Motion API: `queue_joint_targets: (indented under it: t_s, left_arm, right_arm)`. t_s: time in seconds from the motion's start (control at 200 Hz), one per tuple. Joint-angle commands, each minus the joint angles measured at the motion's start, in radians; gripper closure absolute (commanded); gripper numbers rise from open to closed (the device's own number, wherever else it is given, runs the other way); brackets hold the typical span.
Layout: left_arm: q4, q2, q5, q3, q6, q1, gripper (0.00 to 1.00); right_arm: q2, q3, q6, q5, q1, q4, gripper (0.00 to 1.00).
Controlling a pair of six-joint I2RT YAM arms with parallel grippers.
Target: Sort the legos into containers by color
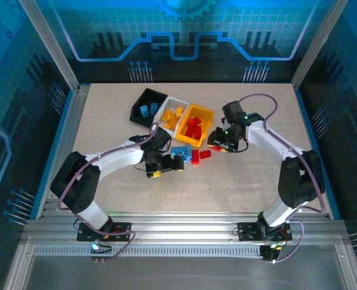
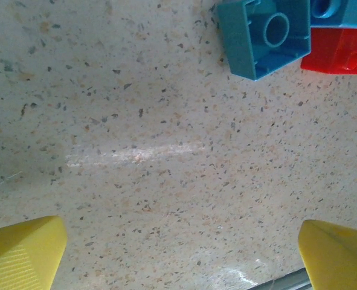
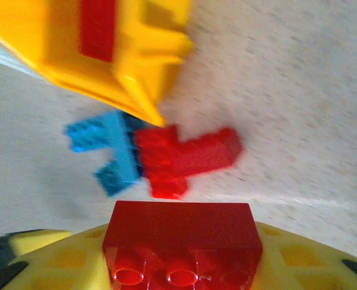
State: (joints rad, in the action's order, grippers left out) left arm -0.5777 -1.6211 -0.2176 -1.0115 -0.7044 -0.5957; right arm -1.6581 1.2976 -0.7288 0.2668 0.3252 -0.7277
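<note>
Speckled table [image 2: 136, 151]; right fingers [image 3: 63, 260] clamped on red brick [image 3: 181, 232], yellow bin [image 3: 142, 66] just ahead of them: lift clear of its wall before releasing; left fingers [image 2: 27, 251] spread wide, empty, blue brick [image 2: 266, 36] ahead-right: centre over it first.

Three bins stand in a joined row at the far middle of the table [image 1: 106, 133]: left bin [image 1: 143, 96], middle bin [image 1: 177, 100], right bin [image 1: 209, 115], each with bricks [image 1: 193, 128] inside. Loose bricks [image 1: 195, 156] lie just before the right bin, between the left gripper [image 1: 168, 171] on their near left and the right gripper [image 1: 216, 144] on their right, a single brick [image 3: 181, 232] between its fingers
</note>
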Motion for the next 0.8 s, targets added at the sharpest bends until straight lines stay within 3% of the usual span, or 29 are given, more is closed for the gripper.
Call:
queue_joint_targets:
  t_s: [0.0,0.285,0.555,0.795]
  left_arm:
    - [-0.039,-0.005,0.011,-0.058,0.036,-0.001,0.01]
    - [-0.112,0.077,0.075,-0.042,0.071,0.006,0.01]
    - [-0.085,0.124,0.072,0.039,0.026,0.01,0.01]
    - [-0.085,0.117,0.071,0.032,0.028,0.012,0.01]
  right_arm:
    - [-0.098,0.153,-0.061,0.194,-0.005,0.101,0.52]
    - [-0.314,0.401,-0.238,0.303,-0.028,0.192,0.5]
    - [-0.454,0.539,-0.262,0.297,-0.06,0.143,0.46]
    - [-0.481,0.557,-0.251,0.284,-0.07,0.122,0.38]
